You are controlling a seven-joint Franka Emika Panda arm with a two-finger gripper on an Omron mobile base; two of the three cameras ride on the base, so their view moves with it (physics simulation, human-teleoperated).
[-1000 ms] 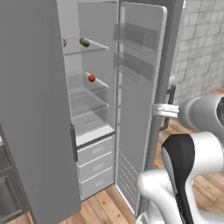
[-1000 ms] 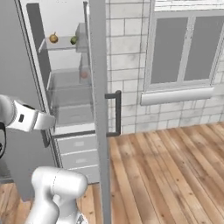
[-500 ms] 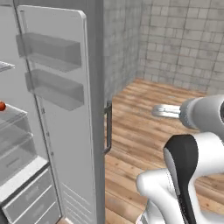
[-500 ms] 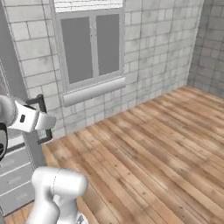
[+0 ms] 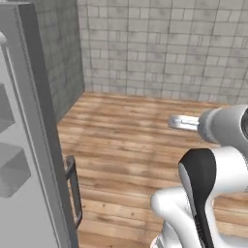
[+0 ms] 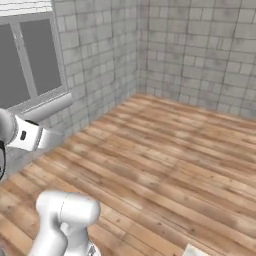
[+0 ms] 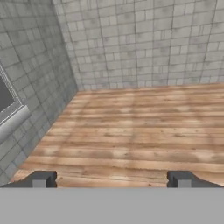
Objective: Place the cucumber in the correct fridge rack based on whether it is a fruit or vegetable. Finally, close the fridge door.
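The fridge door stands open at the left edge of the left base view, a grey panel seen nearly edge-on with its dark bar handle facing the room. The cucumber is out of view. My gripper is held out over the wooden floor, away from the door and to its right. In the hand view the gripper is open, its two dark fingertips wide apart with only floor between them. From the right base view the gripper points toward the room's far corner.
Grey brick walls meet in a corner ahead. A window with a pale sill sits in the left wall. The wooden plank floor stretches open in front of the base.
The whole picture has swung right, so the base has turned. The fridge interior with its shelves has slid out on the left, and the room's corner has come into view. The gripper stays open.
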